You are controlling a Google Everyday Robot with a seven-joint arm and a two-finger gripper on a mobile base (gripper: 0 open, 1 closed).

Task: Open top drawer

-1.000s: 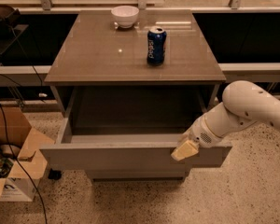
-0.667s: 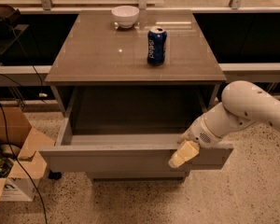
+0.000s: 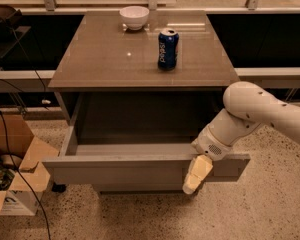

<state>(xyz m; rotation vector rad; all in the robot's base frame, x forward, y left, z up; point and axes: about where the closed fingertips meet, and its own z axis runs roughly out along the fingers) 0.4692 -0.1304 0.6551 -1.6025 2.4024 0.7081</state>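
The top drawer (image 3: 125,169) is a long grey-brown handleless front, pulled well out from the cabinet, with its dark inside showing above it. My gripper (image 3: 196,176) hangs over the front panel near its right end, its cream-coloured fingers (image 3: 199,170) pointing down across the panel's upper edge. The white arm (image 3: 250,114) reaches in from the right. The lower drawer fronts are hidden under the open drawer.
On the cabinet top (image 3: 105,59) stand a blue Pepsi can (image 3: 167,49) and a white bowl (image 3: 134,17). An open cardboard box (image 3: 12,174) and black cables lie on the speckled floor at the left. A dark ledge runs behind.
The drawer has not moved. My gripper has opened wider and turned slightly over the front panel.
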